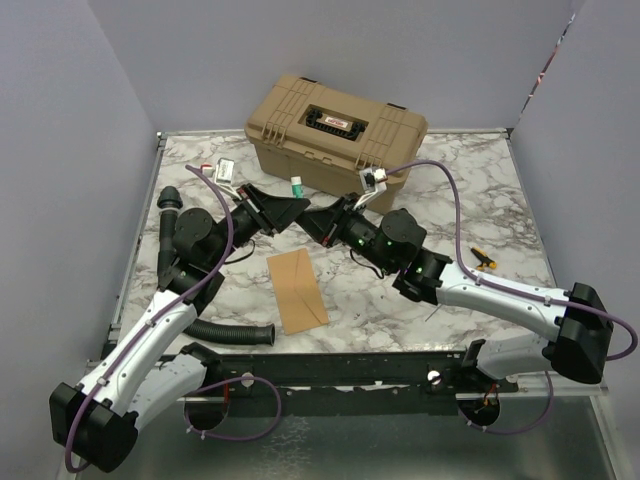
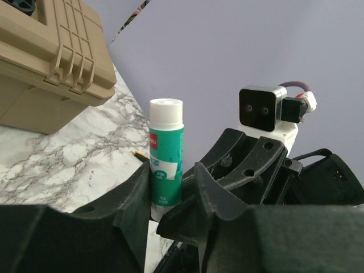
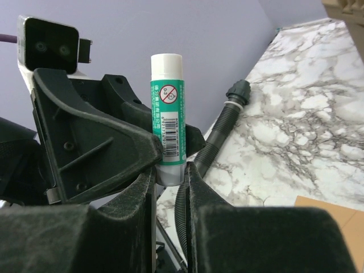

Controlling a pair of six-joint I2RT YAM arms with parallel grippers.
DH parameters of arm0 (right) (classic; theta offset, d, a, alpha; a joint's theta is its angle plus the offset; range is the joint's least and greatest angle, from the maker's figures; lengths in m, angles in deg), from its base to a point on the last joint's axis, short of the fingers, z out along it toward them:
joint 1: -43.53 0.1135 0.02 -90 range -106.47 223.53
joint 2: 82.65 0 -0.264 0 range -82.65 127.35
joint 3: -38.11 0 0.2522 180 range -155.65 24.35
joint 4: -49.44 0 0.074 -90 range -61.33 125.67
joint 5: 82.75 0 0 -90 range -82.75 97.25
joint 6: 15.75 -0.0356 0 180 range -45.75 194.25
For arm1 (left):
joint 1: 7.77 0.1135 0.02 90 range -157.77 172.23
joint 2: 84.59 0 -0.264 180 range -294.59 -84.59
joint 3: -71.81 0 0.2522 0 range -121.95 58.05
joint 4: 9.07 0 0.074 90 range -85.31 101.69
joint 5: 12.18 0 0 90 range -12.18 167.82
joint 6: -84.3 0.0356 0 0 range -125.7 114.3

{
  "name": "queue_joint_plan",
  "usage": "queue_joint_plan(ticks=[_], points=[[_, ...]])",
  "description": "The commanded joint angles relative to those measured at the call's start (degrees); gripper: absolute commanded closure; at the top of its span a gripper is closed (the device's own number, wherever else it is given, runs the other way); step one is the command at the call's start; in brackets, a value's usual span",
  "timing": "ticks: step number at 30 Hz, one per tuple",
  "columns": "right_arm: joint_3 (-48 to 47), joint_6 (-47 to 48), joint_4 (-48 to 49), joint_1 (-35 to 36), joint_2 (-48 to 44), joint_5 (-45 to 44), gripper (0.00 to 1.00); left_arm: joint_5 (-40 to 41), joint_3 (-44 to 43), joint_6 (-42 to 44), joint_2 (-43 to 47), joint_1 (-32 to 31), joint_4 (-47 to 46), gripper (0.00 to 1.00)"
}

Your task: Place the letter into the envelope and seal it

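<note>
Envelope (image 1: 297,290): kraft-brown. It lies flat on the marble table (image 1: 480,180), near the front edge and between the two arms. Its long sides run from near to far, a little slanted. Thin slanted lines show at its near end. A brown corner of it (image 3: 333,227) shows low in the right wrist view. No gripper touches it.

Glue stick (image 1: 297,187): green body with a white cap. It is in front of the tan case (image 1: 335,125), at the place where the tips of both grippers meet, well apart from the envelope. The cap end points up in both wrist views.

Right gripper (image 1: 310,216): the jaws are narrow and closed on the lower end of the glue stick. Both fingers press its sides in its own camera (image 3: 170,170).

Left gripper (image 1: 296,206): its fingers stand on both sides of the same stick (image 2: 168,196). The jaws are a little apart. I cannot tell whether they press the stick or only stand around it.

Tan case: closed, at the far side of the table, with a black handle on its lid. One corner of it (image 2: 51,62) shows in the left wrist view.

Black hose (image 1: 225,333): ribbed. It lies on the table beside the left arm, to the left of the envelope.

Small yellow and black thing (image 1: 483,257): it lies on the table at the right, near the right arm.
</note>
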Motion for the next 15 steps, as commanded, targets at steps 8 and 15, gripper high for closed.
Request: queue_joint_plan(ticks=[8,15], points=[[3.37,-0.60,5.20,-0.03,-3.09,11.84,0.99,-6.21,1.99,7.10,0.26,-0.63,-3.93,1.00],[1.78,2.85,-6.32,0.01,-5.81,6.17,0.29,-1.65,2.74,15.67,2.38,-0.58,-0.05,1.00]])
